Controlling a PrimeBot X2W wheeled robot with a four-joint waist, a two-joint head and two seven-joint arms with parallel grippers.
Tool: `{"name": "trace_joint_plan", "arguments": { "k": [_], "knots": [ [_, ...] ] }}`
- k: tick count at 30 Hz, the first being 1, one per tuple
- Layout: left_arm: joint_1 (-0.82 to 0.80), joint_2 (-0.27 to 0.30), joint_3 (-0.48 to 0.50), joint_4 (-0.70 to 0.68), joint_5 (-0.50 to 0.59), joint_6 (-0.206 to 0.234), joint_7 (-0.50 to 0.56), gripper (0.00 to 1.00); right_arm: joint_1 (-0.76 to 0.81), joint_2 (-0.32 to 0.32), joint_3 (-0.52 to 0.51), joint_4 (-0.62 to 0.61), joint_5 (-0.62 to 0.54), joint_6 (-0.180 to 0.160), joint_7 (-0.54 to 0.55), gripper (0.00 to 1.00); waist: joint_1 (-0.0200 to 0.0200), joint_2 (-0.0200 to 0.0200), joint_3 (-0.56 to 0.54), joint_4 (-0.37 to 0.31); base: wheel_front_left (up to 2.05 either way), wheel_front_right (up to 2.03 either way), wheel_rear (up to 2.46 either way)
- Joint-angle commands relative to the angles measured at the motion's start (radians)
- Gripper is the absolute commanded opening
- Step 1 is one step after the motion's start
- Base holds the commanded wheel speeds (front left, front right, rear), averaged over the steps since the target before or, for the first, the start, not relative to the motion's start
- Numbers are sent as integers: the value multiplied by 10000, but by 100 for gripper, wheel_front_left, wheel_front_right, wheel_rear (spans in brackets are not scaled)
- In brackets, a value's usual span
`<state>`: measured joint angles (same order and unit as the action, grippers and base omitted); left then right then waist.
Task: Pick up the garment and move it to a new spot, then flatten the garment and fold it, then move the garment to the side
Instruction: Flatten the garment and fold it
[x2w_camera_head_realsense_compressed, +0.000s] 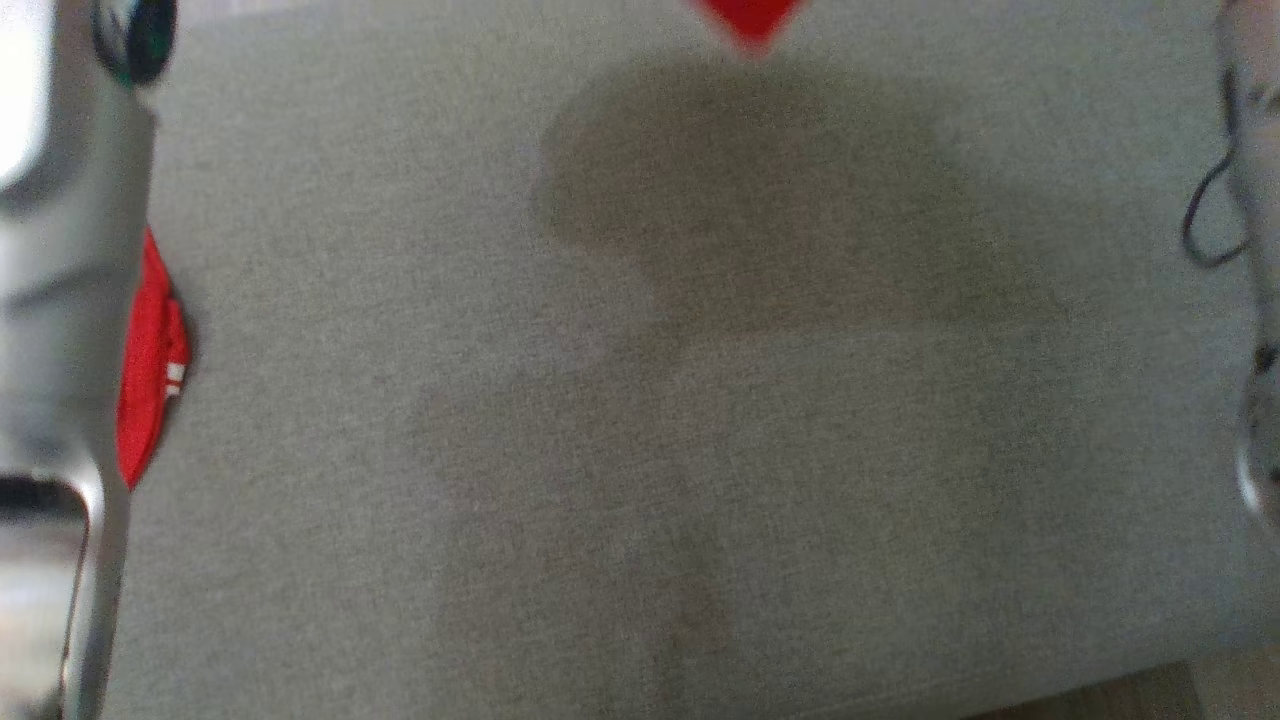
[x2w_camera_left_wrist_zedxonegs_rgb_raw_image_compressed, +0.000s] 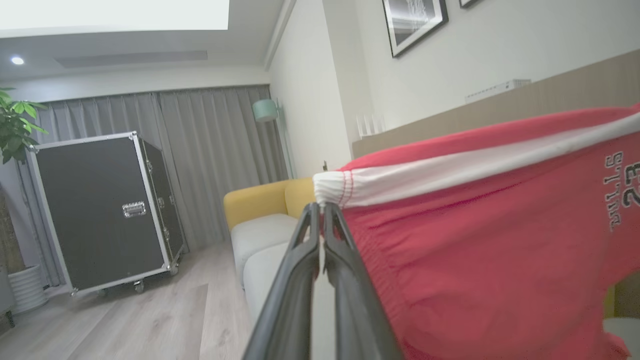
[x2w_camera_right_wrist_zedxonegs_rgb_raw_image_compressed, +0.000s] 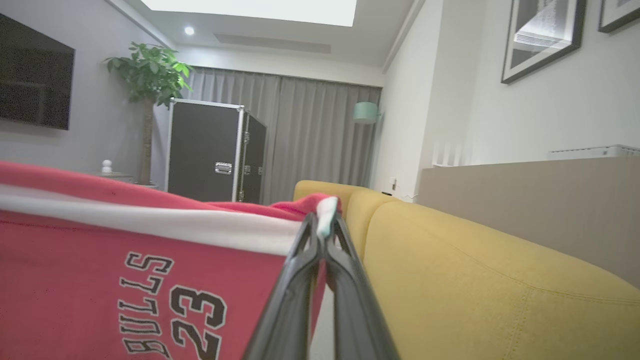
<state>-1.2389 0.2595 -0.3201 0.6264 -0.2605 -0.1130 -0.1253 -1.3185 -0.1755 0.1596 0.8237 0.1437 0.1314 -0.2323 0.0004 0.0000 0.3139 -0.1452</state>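
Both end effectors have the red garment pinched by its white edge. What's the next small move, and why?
Probably lower both together onto the grey surface, keeping the red garment taut: the left end effector and right end effector each clamp its white band, and it hangs spread between them.

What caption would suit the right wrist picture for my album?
Right pincer shut on the white band of a red garment, beside a yellow sofa.

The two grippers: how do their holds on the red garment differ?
The left gripper pinches the garment's white band with cloth spreading right in its view; the right gripper has it spreading left. The print sits nearer the right gripper than the left gripper. Both are shut on that band.
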Motion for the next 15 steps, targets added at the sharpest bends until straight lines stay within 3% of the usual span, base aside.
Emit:
{"name": "trace_joint_plan", "arguments": {
  "k": [1,7,15],
  "knots": [
    [-650,356,303,-5,55,16,-248,0,-521,55,-239,-58,-179,-7,-154,0,-4,0,219,3,0,0,0],
    [-961,-89,-197,1308,-94,-115,-1044,0,-387,89,-575,803,-671,-7,-287,0,-4,0,505,217,0,0,0],
    [722,-442,-966,1887,-581,-169,-1344,0,1263,-304,-112,1631,-527,-7,-292,0,-4,0,368,638,0,0,0]
  ]
}}
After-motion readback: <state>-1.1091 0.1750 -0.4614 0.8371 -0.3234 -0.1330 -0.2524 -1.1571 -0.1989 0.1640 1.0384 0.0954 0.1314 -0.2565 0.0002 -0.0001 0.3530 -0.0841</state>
